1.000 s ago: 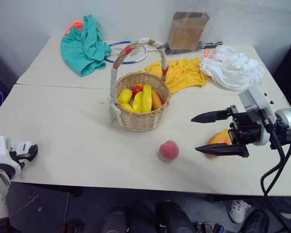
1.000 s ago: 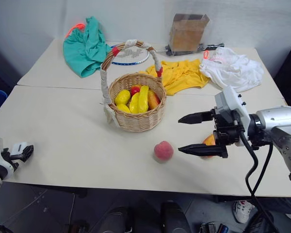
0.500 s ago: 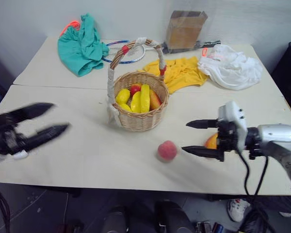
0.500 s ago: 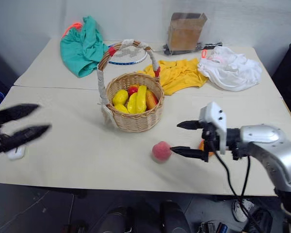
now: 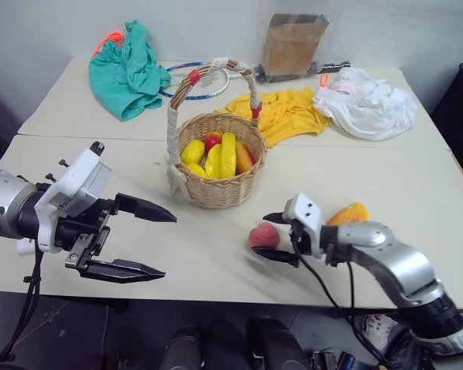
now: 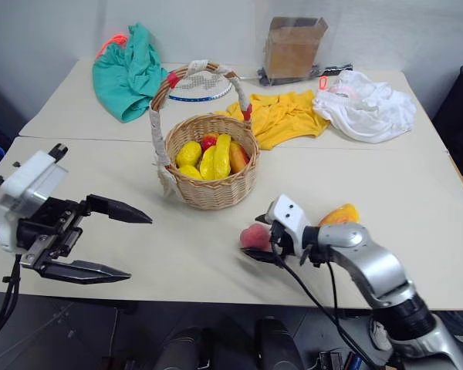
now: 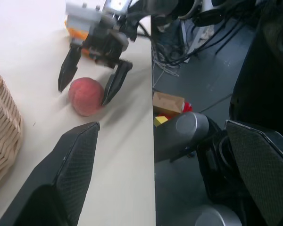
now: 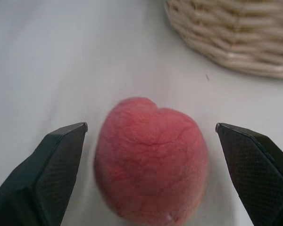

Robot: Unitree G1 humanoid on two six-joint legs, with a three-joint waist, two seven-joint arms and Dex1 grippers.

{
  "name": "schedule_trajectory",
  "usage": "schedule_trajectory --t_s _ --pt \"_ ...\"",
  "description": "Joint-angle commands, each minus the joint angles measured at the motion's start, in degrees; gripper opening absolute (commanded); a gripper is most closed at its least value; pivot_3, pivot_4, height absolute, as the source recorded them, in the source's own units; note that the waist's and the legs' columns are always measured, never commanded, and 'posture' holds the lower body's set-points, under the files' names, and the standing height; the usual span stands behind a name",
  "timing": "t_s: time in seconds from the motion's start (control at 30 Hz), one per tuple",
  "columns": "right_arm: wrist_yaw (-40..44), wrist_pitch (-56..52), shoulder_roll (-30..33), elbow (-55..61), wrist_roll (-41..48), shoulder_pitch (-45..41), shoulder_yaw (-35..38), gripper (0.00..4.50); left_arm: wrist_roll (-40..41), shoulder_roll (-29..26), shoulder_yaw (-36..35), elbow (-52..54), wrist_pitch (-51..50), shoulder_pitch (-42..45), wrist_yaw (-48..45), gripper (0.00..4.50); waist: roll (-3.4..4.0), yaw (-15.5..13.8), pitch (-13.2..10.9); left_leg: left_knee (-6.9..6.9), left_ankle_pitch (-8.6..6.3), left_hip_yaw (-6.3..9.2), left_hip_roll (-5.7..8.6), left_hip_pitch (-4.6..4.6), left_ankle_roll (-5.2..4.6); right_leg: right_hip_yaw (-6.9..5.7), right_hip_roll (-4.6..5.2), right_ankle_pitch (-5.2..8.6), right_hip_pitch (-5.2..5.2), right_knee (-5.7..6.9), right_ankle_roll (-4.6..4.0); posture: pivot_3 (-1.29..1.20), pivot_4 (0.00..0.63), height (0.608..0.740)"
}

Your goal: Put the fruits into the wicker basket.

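Pale tabletop point(image 5: 139, 169) carried everything. Nearest, the left hand point(image 5: 150, 240) hung spread wide and empty over its near edge. The right hand point(image 5: 272, 236) was open with a finger on either side of the peach point(image 5: 263, 236), not clamped. Just beyond lay the mango point(image 5: 347, 213). Further back stood the wicker basket point(image 5: 220, 166), holding yellow and red fruit. Behind it lay a yellow cloth point(image 5: 287, 112), white cloth point(image 5: 365, 103), teal garment point(image 5: 129, 71), racket point(image 5: 198, 79) and cardboard box point(image 5: 295, 46).
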State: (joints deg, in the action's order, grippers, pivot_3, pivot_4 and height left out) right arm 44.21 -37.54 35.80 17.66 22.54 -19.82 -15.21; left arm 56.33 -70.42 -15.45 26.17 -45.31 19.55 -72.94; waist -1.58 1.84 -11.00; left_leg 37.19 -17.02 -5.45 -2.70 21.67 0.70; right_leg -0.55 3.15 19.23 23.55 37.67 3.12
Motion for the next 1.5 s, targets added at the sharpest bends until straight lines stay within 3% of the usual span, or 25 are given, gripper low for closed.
schedule_trajectory --t_s 0.03,0.13,0.23,0.3,0.47,0.63,0.83,0.93,0.97,1.0,1.03,1.13,1.3,1.4,1.5 --pt "-0.95 1.43 -1.41 -0.7 -2.08 -0.3 0.05 4.5 -1.74 0.24 0.31 -0.39 1.72 1.36 -0.79 4.46 0.0 -0.01 0.0 0.02 0.0 -0.01 0.0 0.04 0.0 0.01 -0.01 0.0 0.03 0.0 0.01 0.0 0.15 0.74" --pt "0.01 1.55 -1.96 -0.18 -1.22 0.62 1.49 3.88 -2.83 0.37 0.09 -0.68 2.17 1.04 -0.71 4.5 -0.01 -0.04 0.0 0.05 0.02 -0.03 -0.02 0.06 0.03 0.02 -0.03 0.0 0.04 -0.01 0.03 0.0 0.15 0.74" --pt "2.25 1.84 -1.85 1.65 1.25 1.14 3.35 2.88 -3.44 0.87 -0.43 -1.05 2.28 0.76 -0.11 4.5 -0.01 -0.07 0.0 0.06 0.01 -0.02 -0.03 0.06 0.01 0.02 -0.05 0.0 0.03 0.0 0.04 0.0 0.15 0.74" --pt "4.48 1.85 -1.74 3.38 4.3 1.08 5.28 2.58 -3.51 1.31 -1.34 -1.53 2.12 0.27 0.6 4.5 -0.01 -0.05 0.0 0.09 -0.01 -0.02 -0.04 0.05 -0.03 0.02 -0.07 0.0 0.04 0.05 0.05 0.0 0.15 0.74" --pt "2.88 -2.04 -6.23 2.23 10.76 -10.54 9.9 2.57 -4.38 4.17 -8.47 -4.43 1.77 -3.49 5.76 4.5 -0.05 0.93 -0.03 0.16 0.03 -0.03 -0.12 -0.04 0.0 0.11 -0.17 -0.02 0.03 0.27 0.08 0.0 0.15 0.74" --pt "-1.05 -0.82 -12.47 -9.59 4.5 -25.38 6.34 2.57 -1.77 6.74 -12.72 -4.0 -0.05 -3.96 10.13 4.5 -0.1 1.39 -0.02 0.09 0.23 0.07 -0.13 -0.17 0.18 0.07 -0.18 -0.1 -0.01 0.4 -0.01 0.0 0.15 0.74" --pt "-5.59 8.21 -21.38 -36.47 -7.02 -40.21 2.77 2.57 -2.78 8.35 -11.44 -2.56 0.96 -3.49 12.36 4.5 -0.12 1.62 -0.01 0.02 0.39 -0.02 -0.1 -0.08 0.44 0.13 -0.12 -0.09 0.12 0.36 -0.02 0.0 0.15 0.74" --pt "-3.49 9.27 -22.5 -42.98 -8.05 -42.95 3.12 3.73 -2.54 9.18 -10.61 -2.03 1.23 -2.82 13.12 4.5 -0.12 1.37 0.0 -0.02 0.39 0.0 -0.11 0.04 0.43 0.08 -0.11 -0.09 0.16 0.21 -0.02 0.0 0.15 0.74" --pt "-2.55 8.81 -22.08 -42.29 -7.62 -43.12 3.79 3.73 -2.44 9.42 -10.31 -1.91 1.32 -2.54 13.32 4.5 -0.12 1.38 0.0 0.01 0.38 0.06 -0.11 0.3 0.41 0.02 -0.08 -0.09 0.3 0.27 -0.02 0.0 0.15 0.74" --pt "-1.52 8.02 -21.37 -40.74 -7.01 -43.02 4.46 4.24 -2.35 9.62 -9.98 -1.86 1.42 -2.27 13.49 4.5 -0.12 1.38 0.0 0.05 0.37 0.08 -0.1 0.51 0.4 0.01 -0.06 -0.1 0.45 0.31 0.01 0.0 0.15 0.74" --pt "0.05 6.63 -20.11 -37.91 -5.76 -42.5 5.34 4.4 -2.31 9.87 -9.59 -1.85 1.56 -2.02 13.58 4.5 -0.12 1.37 0.0 0.08 0.37 0.07 -0.08 0.68 0.38 0.01 -0.04 -0.13 0.6 0.32 0.05 0.0 0.15 0.74" --pt "6.46 1.19 -13.89 -26.53 -0.2 -39.33 8.46 4.45 -2.36 10.8 -8.14 -2.11 1.92 -1.11 13.59 4.5 -0.12 1.08 0.0 0.2 0.4 0.11 -0.06 1.35 0.31 -0.03 -0.01 -0.18 1.16 0.33 0.16 0.0 0.15 0.74" --pt "14.76 -10.4 3.86 -8.4 11.84 -28.85 20.43 4.45 -3.35 12.31 -4.29 -3.83 3.14 1.48 11.9 4.5 -0.13 -0.23 0.0 0.29 0.29 0.18 -0.04 1.56 0.15 -0.18 0.03 -0.18 1.2 0.19 0.17 0.0 0.15 0.74" --pt "18.95 -15.3 15.02 -3.31 16.72 -19.41 30.32 4.45 -4.97 13.11 -1.26 -6.35 4.46 4.08 10.32 4.5 -0.12 -0.75 0.0 0.36 0.26 0.17 -0.03 1.5 0.1 -0.19 0.02 -0.21 1.08 0.16 0.21 0.0 0.15 0.74" --pt "29.61 -12.97 26.09 -0.72 12.35 4.66 47.88 4.45 -7.33 14.4 2.75 -9.83 6.4 7.92 7.29 4.5 -0.11 -1.87 -0.01 0.5 0.22 0.15 0.01 1.41 -0.01 -0.19 0.01 -0.2 0.99 0.01 0.22 0.0 0.15 0.74"
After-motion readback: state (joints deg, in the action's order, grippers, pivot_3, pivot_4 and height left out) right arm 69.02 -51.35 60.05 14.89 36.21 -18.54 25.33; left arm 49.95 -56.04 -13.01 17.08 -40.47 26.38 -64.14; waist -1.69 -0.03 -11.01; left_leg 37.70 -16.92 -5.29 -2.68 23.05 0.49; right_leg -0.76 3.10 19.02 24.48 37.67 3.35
